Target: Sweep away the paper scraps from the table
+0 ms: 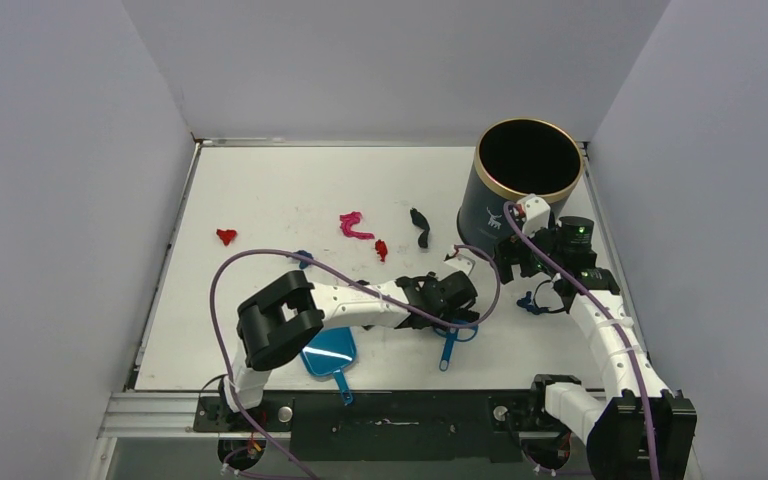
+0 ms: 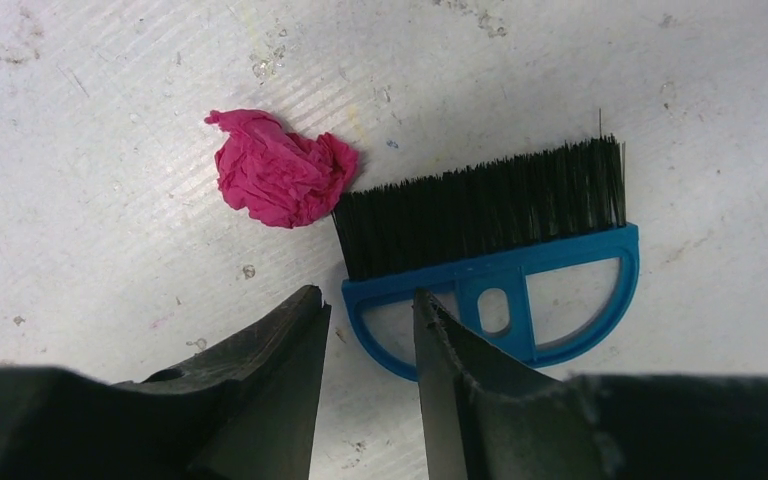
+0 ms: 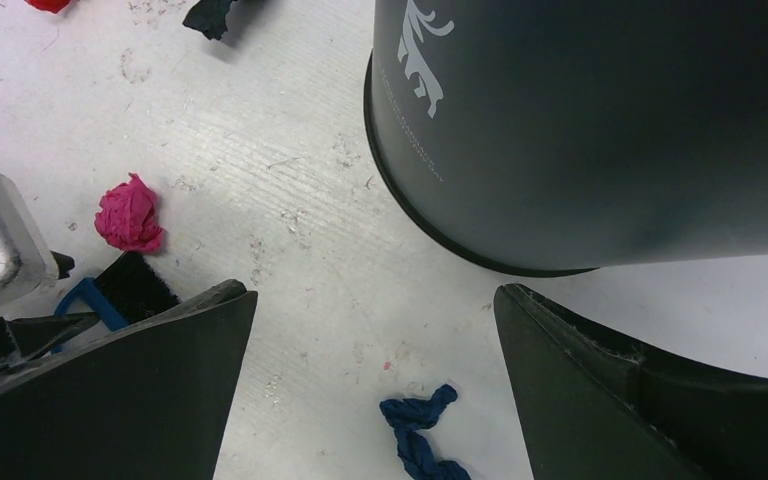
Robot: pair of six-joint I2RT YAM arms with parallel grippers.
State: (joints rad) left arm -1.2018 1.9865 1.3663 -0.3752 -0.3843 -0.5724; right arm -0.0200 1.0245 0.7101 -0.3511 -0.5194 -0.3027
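Paper scraps lie across the white table [image 1: 260,330]: a red lump [image 1: 226,236], a magenta strip [image 1: 355,225], a small red piece [image 1: 381,250] and a black strip [image 1: 420,228]. A magenta lump [image 2: 280,180] touches the black bristles of the blue brush [image 2: 490,250], which lies flat. My left gripper [image 2: 365,293] hovers over the brush head's left end. Its jaws stand apart with the left end of the brush frame showing between them, and one finger [image 2: 440,340] overlaps the brush frame. My right gripper [image 3: 372,290] is wide open over a dark blue scrap [image 3: 420,430].
A tall dark bin [image 1: 528,180] with a gold rim stands at the back right, close to my right gripper. The blue dustpan [image 1: 328,352] lies near the table's front edge, beneath the left arm. The brush handle [image 1: 447,350] points toward the front edge.
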